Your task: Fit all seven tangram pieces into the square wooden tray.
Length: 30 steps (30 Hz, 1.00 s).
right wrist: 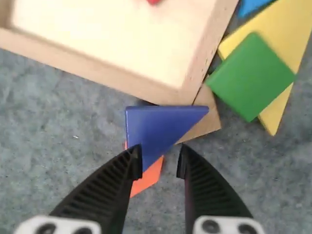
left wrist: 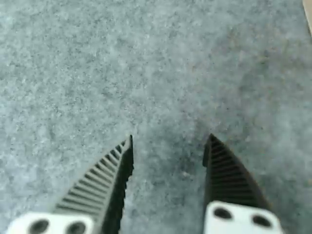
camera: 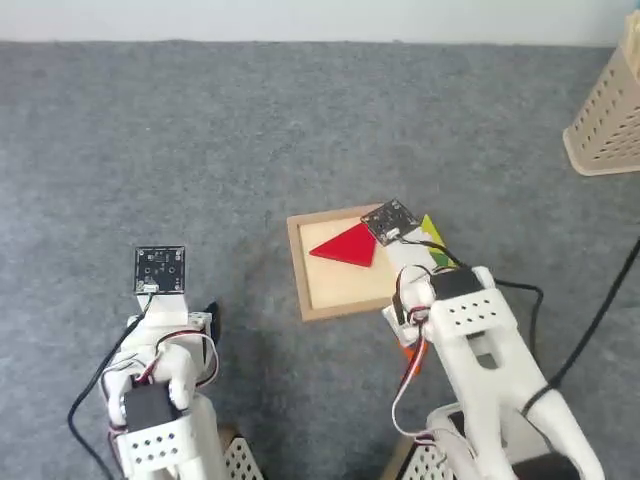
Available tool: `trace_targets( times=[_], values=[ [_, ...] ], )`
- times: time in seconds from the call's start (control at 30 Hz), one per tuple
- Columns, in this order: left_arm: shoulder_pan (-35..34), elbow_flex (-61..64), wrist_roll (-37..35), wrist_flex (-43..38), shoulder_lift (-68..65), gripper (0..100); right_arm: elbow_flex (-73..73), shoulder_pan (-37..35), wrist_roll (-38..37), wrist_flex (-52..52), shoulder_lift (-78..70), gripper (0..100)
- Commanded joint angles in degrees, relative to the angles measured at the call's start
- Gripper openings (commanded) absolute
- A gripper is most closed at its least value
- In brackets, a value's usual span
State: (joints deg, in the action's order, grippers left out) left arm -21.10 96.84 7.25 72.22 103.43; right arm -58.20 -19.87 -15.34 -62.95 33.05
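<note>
The square wooden tray (camera: 298, 262) lies mid-table with a red triangle (camera: 347, 245) inside. My right gripper (right wrist: 158, 153) hangs open just outside the tray's corner (right wrist: 195, 83). A dark blue triangle (right wrist: 158, 126) has its narrow corner between the fingers, touching one finger with a small gap to the other. It rests on an orange piece (right wrist: 147, 179) and a tan piece (right wrist: 207, 123). A green square (right wrist: 251, 75), a yellow triangle (right wrist: 273, 29) and a light blue piece (right wrist: 253, 6) lie beside the tray. My left gripper (left wrist: 168, 146) is open over bare grey carpet, left of the tray.
A beige perforated basket (camera: 610, 110) stands at the far right edge. Black cables (camera: 600, 310) run past the right arm (camera: 465, 315). Two more perforated containers (camera: 240, 460) sit by the arm bases. Grey carpet (camera: 250, 140) covers the table.
</note>
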Motion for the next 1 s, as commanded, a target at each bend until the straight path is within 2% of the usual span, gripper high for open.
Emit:
trace_targets(
  times=[0.0, 0.23, 0.47, 0.67, 0.97],
  values=[
    [-0.26, -0.22, -0.53, 0.18, 0.88, 23, 0.44, -0.57, -0.79, 1.1, 3.56, 12.7],
    [-0.26, -0.22, -0.53, 0.18, 0.88, 23, 11.6, -0.84, 0.09, 3.56, -1.27, 12.6],
    [-0.26, -0.22, -0.53, 0.18, 0.88, 23, 33.14, -3.47, 8.97, 4.26, -26.24, 12.4],
    [-0.26, -0.22, -0.53, 0.18, 0.88, 23, 47.65, -5.76, 13.01, 4.26, -46.64, 0.3],
    [-0.26, -0.22, -0.53, 0.18, 0.88, 23, 59.16, -5.49, 15.38, 4.35, -60.26, 1.3]
  ],
)
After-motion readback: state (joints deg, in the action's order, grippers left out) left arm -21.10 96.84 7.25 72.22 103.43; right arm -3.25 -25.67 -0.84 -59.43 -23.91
